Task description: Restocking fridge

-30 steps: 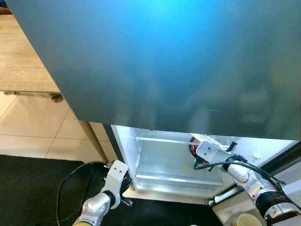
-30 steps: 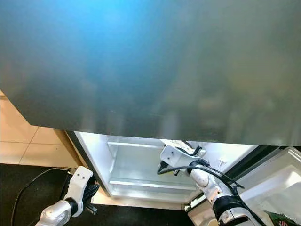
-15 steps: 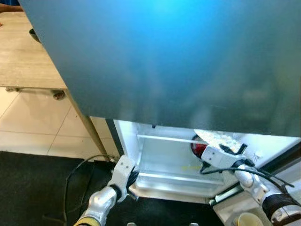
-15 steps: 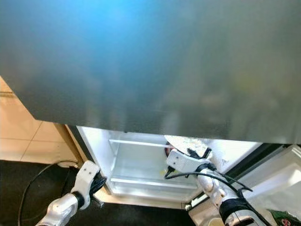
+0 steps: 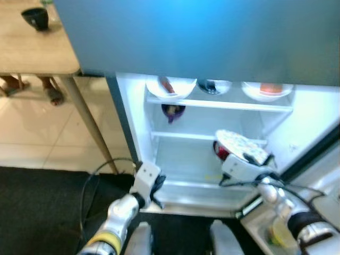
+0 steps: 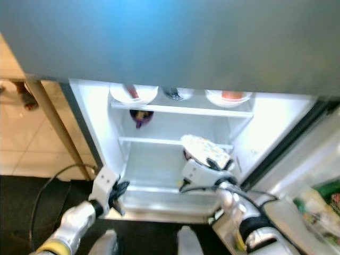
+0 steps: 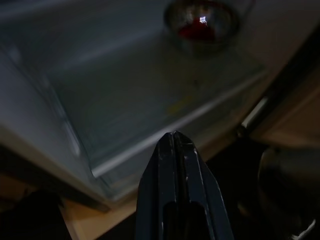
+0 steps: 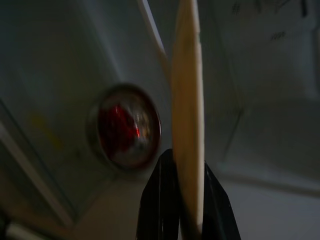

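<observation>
Plate [image 5: 241, 146] between right end effector [image 5: 258, 160] fingers

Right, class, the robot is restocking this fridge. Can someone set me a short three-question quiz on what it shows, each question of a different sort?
1. True or false: the right gripper has its jaws shut on the patterned plate.
2. How many dishes stand on the top shelf? A) one B) three C) five
3. Short answer: what colour shows inside the bowl on the lower shelf, just behind that plate?

Key: 1 true; 2 B; 3 red.
</observation>
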Available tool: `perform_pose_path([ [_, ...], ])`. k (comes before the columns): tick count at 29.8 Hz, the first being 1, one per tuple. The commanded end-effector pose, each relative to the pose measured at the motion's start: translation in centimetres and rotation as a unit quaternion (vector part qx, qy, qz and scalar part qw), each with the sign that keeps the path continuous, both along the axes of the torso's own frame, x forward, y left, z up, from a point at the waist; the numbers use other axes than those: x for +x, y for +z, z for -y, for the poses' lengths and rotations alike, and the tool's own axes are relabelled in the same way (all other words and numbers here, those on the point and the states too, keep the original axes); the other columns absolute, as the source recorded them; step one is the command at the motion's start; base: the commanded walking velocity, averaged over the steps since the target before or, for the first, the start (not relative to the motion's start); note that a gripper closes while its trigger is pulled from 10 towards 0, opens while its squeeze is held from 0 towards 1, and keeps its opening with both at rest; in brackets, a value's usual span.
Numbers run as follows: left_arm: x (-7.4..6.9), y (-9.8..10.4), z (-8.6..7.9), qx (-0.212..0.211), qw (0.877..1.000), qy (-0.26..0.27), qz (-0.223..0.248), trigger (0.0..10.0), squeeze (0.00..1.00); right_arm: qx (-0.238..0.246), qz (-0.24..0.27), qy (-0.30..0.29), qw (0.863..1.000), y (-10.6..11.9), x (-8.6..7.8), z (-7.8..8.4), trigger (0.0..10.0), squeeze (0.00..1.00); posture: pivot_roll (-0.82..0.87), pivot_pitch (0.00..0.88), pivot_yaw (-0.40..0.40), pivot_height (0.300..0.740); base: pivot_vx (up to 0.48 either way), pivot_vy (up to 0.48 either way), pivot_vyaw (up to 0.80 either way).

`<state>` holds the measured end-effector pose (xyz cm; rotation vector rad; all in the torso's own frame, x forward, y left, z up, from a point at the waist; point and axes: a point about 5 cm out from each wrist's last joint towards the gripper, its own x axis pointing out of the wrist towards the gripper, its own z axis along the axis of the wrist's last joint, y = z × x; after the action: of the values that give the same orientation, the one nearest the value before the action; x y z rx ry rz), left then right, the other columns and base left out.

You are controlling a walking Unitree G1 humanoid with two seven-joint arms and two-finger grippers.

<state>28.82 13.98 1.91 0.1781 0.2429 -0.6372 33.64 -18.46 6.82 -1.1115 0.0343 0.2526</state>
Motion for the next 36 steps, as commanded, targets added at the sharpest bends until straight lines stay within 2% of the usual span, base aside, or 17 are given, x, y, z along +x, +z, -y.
perform_pose_path([
  [1, -0.2, 0.0, 0.7, -0.002, 1.000, -0.015, 0.004, 10.0, 0.00, -0.005, -0.027, 0.007, 1.000, -1.3, -0.8, -0.1, 10.0, 0.00, -0.05, 0.178, 0.013, 0.600, 0.000, 0.000, 0.00],
  [6, -0.1, 0.2, 0.8, -0.004, 1.000, -0.017, 0.010, 10.0, 0.00, -0.003, -0.025, 0.016, 1.000, -1.6, -1.0, -0.8, 10.0, 0.00, -0.05, 0.182, 0.016, 0.600, 0.000, 0.000, 0.00],
  [9, 0.1, 0.3, 0.7, -0.003, 1.000, -0.014, 0.012, 10.0, 0.00, -0.004, -0.005, 0.030, 1.000, -1.0, -0.7, -1.7, 10.0, 0.00, -0.05, 0.185, 0.014, 0.595, 0.000, 0.000, 0.00],
  [13, 0.2, 0.5, 0.9, -0.003, 1.000, -0.014, 0.015, 10.0, 0.00, -0.008, 0.012, 0.044, 0.999, -0.4, -0.4, -2.1, 10.0, 0.00, -0.05, 0.182, 0.009, 0.581, 0.000, 0.000, 0.00],
  [16, 0.2, 0.5, 1.0, -0.006, 1.000, -0.014, 0.018, 10.0, 0.00, -0.010, 0.030, 0.057, 0.998, 0.3, -0.1, -2.4, 10.0, 0.00, -0.06, 0.177, 0.003, 0.572, 0.000, 0.000, 0.00],
  [17, 0.2, 0.5, 1.2, -0.008, 1.000, -0.013, 0.018, 10.0, 0.00, -0.011, 0.049, 0.073, 0.996, 1.2, 0.2, -2.9, 10.0, 0.00, -0.06, 0.177, 0.003, 0.558, 0.000, 0.000, 0.00],
  [19, 0.1, 0.5, 1.2, -0.008, 1.000, -0.013, 0.018, 10.0, 0.00, -0.011, 0.051, 0.074, 0.996, 1.3, 0.2, -2.9, 10.0, 0.00, -0.06, 0.177, 0.003, 0.553, 0.000, 0.000, 0.00],
  [23, 0.0, 0.3, 1.6, -0.009, 1.000, -0.017, 0.017, 10.0, 0.00, 0.005, 0.093, 0.115, 0.989, 3.4, 0.6, -4.0, 10.0, 0.00, -0.06, 0.174, 0.000, 0.535, 0.000, 0.000, 0.00],
  [24, -0.1, 0.3, 1.6, -0.010, 1.000, -0.017, 0.017, 10.0, 0.00, 0.016, 0.094, 0.134, 0.986, 3.9, 0.5, -4.5, 10.0, 0.00, -0.06, 0.174, 0.000, 0.530, 0.000, 0.000, 0.00],
  [28, -0.1, 0.3, 1.6, -0.010, 1.000, -0.018, 0.017, 10.0, 0.00, 0.023, 0.093, 0.146, 0.985, 4.3, 0.5, -4.7, 10.0, 0.00, -0.06, 0.173, 0.002, 0.526, 0.000, 0.000, 0.00],
  [29, -0.1, 0.3, 1.6, -0.010, 1.000, -0.018, 0.016, 10.0, 0.00, 0.032, 0.085, 0.167, 0.982, 4.6, 0.4, -5.0, 10.0, 0.00, -0.06, 0.173, 0.002, 0.521, 0.000, 0.000, 0.00],
  [30, -0.1, 0.3, 1.6, -0.010, 1.000, -0.018, 0.016, 10.0, 0.00, 0.043, 0.055, 0.199, 0.977, 4.7, 0.0, -5.5, 10.0, 0.00, -0.06, 0.173, 0.002, 0.516, 0.000, 0.000, 0.00],
  [31, -0.2, 0.2, 1.6, -0.010, 1.000, -0.018, 0.014, 10.0, 0.00, 0.052, 0.003, 0.252, 0.966, 4.6, -0.9, -6.3, 10.0, 0.00, -0.06, 0.173, 0.002, 0.507, 0.000, 0.000, 0.00],
  [32, -0.2, 0.2, 1.6, -0.010, 1.000, -0.018, 0.014, 10.0, 0.00, 0.052, 0.003, 0.252, 0.966, 4.6, -0.9, -6.3, 10.0, 0.00, -0.06, 0.173, 0.002, 0.507, 0.000, 0.000, 0.00],
  [35, -0.3, 0.1, 1.7, -0.011, 1.000, -0.018, 0.013, 10.0, 0.00, 0.062, -0.042, 0.302, 0.950, 5.2, -1.9, -7.0, 10.0, 0.00, -0.07, 0.175, 0.001, 0.493, 0.000, 0.000, 0.00],
  [36, -0.3, 0.1, 1.7, -0.011, 1.000, -0.018, 0.013, 10.0, 0.00, 0.062, -0.042, 0.302, 0.950, 5.2, -1.9, -7.0, 10.0, 0.00, -0.07, 0.175, 0.001, 0.493, 0.000, 0.000, 0.00],
])
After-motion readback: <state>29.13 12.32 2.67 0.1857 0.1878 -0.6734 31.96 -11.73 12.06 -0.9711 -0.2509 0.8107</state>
